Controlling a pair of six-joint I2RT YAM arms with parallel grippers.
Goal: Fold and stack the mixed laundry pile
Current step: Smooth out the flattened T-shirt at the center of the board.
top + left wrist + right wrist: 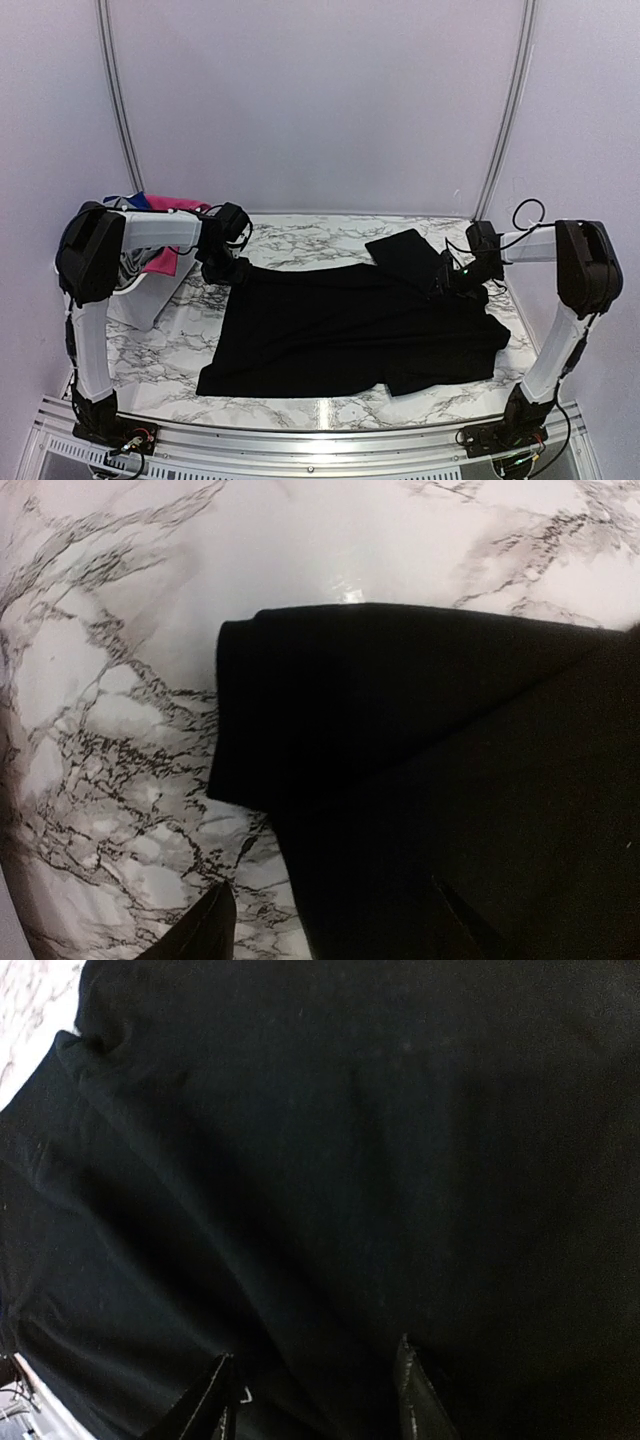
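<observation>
1. While the black cloth garment (350,330) lies spread on the white marble-patterned table (300,240), our left gripper (330,890) hovers released over its far-left hem corner.
2. Our right gripper (314,1350) hangs parted over black cloth; we cannot tell whether it grasps.
3. The garment's own sleeve sticks out beside it; the white plastic basket (150,300) crowds our left arm.

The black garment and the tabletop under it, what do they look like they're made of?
The black garment: soft matte cloth, maybe cotton; it lies limp and creased. The tabletop: glossy grey-veined white marble look, possibly printed laminate; light glares off it.
</observation>
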